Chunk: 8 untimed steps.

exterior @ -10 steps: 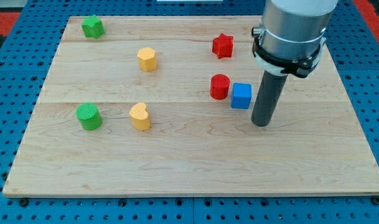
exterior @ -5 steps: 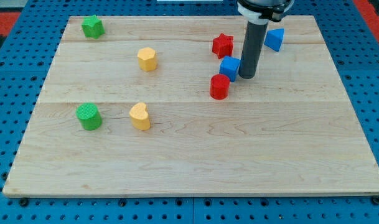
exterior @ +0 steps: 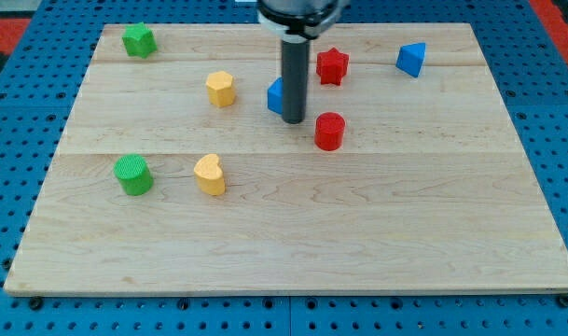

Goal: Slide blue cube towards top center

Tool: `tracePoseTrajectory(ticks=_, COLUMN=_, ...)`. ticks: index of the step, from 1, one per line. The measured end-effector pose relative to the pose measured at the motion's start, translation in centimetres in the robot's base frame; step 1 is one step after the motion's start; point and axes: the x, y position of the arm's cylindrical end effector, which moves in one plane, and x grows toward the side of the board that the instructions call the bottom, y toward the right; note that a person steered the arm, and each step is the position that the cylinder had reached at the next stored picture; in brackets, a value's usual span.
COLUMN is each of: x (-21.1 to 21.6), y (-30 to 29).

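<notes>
My tip (exterior: 293, 120) stands on the counter (exterior: 358, 243), touching the blue cube (exterior: 275, 94) on its right side; the rod hides most of the cube. Cube is near top centre, btw yellow block (exterior: 220, 89) and red star (exterior: 332, 66). No jaws on this arm, just the rod, holding nothing.

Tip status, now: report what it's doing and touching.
My tip: no gripper, holds nothing; it stands against the blue cube's right side, the rod partly hiding the cube, with the red cylinder apart to its right.

Pale wooden board (exterior: 293, 233), matt blue cube (exterior: 275, 95)
</notes>
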Motion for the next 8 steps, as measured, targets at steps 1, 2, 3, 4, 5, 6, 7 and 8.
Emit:
tracePoseTrajectory(ticks=1, x=-2.9, y=-1.6)
tracePoseTrajectory(ticks=2, x=-5.5, y=-0.6)
tracePoseTrajectory(ticks=3, x=-7.1, y=-0.4)
tracePoseTrajectory(ticks=4, x=-7.3, y=-0.4)
tracePoseTrajectory(ticks=5, x=-8.1, y=-0.4)
tracePoseTrajectory(ticks=6, x=-7.5, y=-0.9)
tracePoseTrajectory(ticks=7, x=-6.8, y=-4.2)
tracePoseTrajectory(ticks=8, x=-8.5, y=-6.0)
